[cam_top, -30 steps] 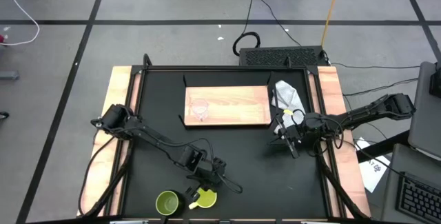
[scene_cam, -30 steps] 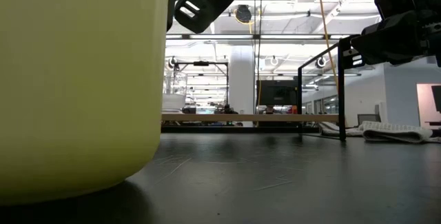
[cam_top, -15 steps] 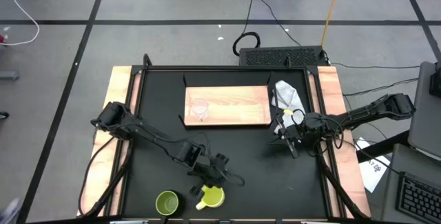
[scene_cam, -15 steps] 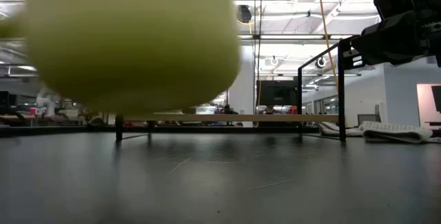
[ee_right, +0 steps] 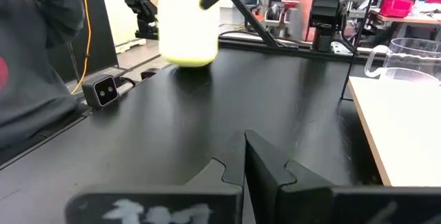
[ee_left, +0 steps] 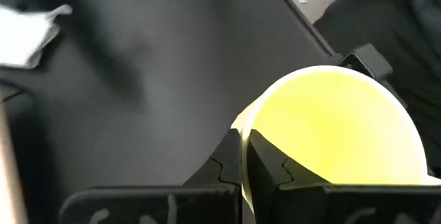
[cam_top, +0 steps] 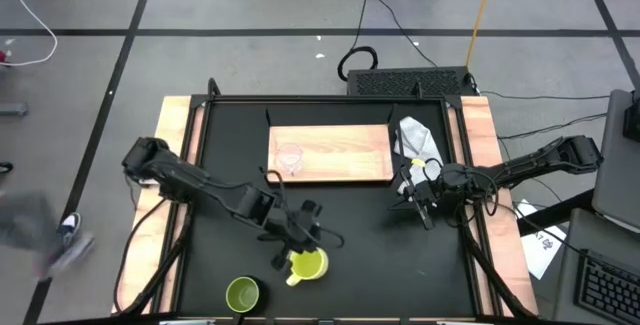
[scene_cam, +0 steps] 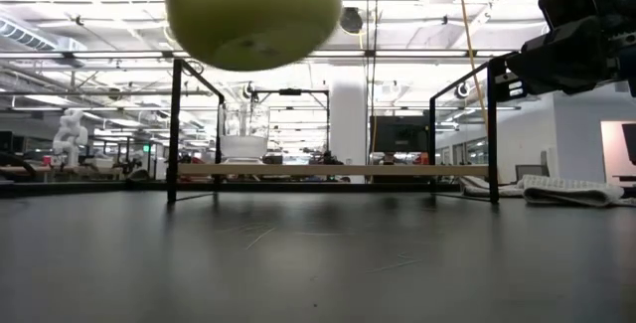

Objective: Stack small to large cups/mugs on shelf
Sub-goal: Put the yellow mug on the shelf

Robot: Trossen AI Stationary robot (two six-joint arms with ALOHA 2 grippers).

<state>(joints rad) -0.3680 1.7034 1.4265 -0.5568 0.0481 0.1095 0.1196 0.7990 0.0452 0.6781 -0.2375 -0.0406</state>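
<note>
We lift the yellow mug (cam_top: 308,263) w/ left end effector (cam_top: 297,252) pinching its rim, at 6 o'clock above the surface (cam_top: 370,235). Next: carry to shelf (cam_top: 345,153) at 12. Right end effector (cam_top: 424,205) pressed together, idle.

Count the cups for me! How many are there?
3: a clear glass cup on the wooden board, a yellow mug in the left gripper, an olive-green mug near the table's front edge.
</note>
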